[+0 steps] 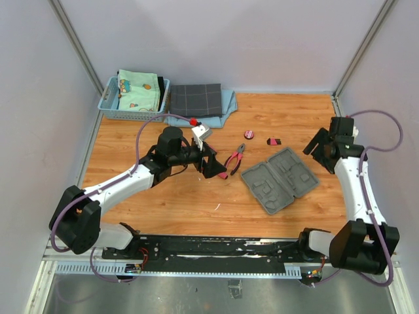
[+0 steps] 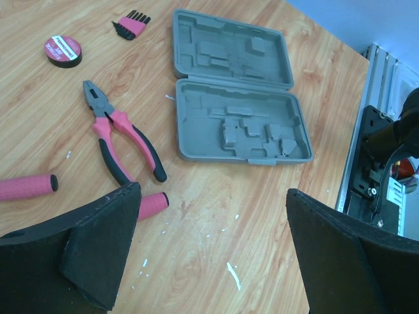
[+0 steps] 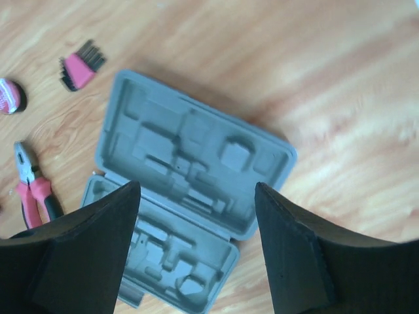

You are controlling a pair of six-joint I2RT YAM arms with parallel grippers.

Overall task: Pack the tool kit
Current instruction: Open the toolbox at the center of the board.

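While the grey case [image 1: 280,180] lies open on the wooden table [image 1: 170,206], right of centre, we see the pliers [image 1: 234,159] just left of it, the tape roll [image 1: 249,134] and hex keys [image 1: 273,140] beyond; our left gripper [image 1: 211,160], near the pliers, and our right gripper [image 1: 317,147] both gape, grasping nothing.

The right gripper [image 3: 196,188] hung over the open grey case [image 3: 190,140], its two dark fingers [image 3: 72,261] spread wide apart. Both halves of the case lay flat on the wooden table [image 3: 340,78], moulded slots facing up. Off to the left sat the pink-and-black pliers [image 3: 31,190], the round tape [image 3: 9,96] cut off by the frame edge, and beyond them a pink holder of black keys [image 3: 80,65], all clear of the case.
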